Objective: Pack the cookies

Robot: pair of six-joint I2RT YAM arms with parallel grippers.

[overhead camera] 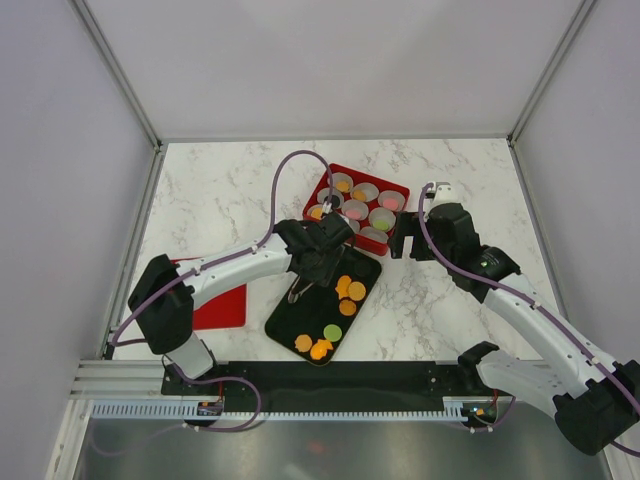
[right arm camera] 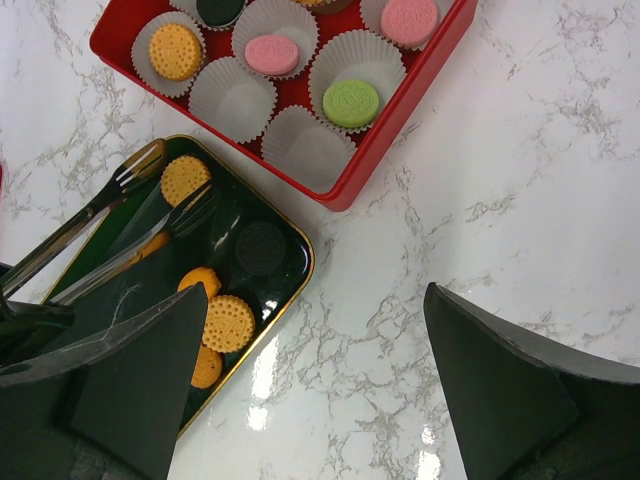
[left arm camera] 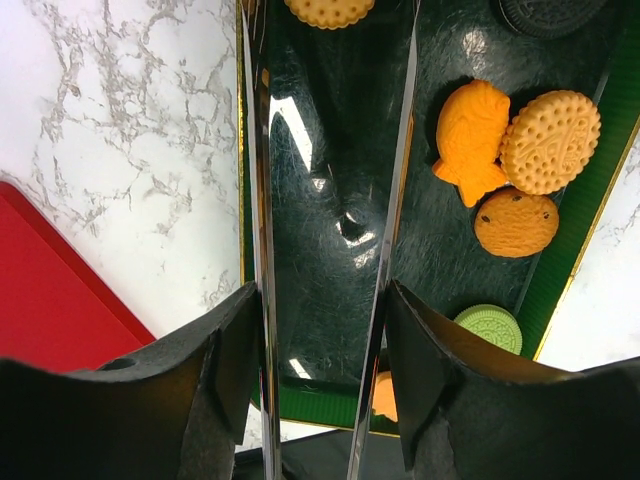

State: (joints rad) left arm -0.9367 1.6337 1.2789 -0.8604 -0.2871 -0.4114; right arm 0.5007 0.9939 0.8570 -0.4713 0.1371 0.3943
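— Where are the cookies (overhead camera: 349, 290)?

— Most of them are on the black tray (overhead camera: 300, 318) in the middle of the table (overhead camera: 220, 200). There's an orange bunch toward its 1 o'clock end, and a green one with a few more orange at the 6 o'clock end. A dark one sits up near the top edge. The rest are in the red box (right arm camera: 345, 195), at 1 o'clock from the tray. I can see pink, green, orange and a dark one, each in a paper cup (right arm camera: 305, 148). Two cups hold nothing.

— And the left arm?

— The left fingers (left arm camera: 225, 380) are pinched on a pair of metal tongs (left arm camera: 258, 180). The tongs hang over the tray's 9 o'clock half. Their blades are apart with a round orange cookie between their tips, and the other cookies lie off to one side of them.

— The right one?

— The right fingers (right arm camera: 500, 390) are spread wide and hold nothing. They hover over bare table at 4 o'clock from the box, just beside its corner.

— Anything else?

— A flat red piece (overhead camera: 222, 308) lies at 9 o'clock from the tray, partly under the left arm.
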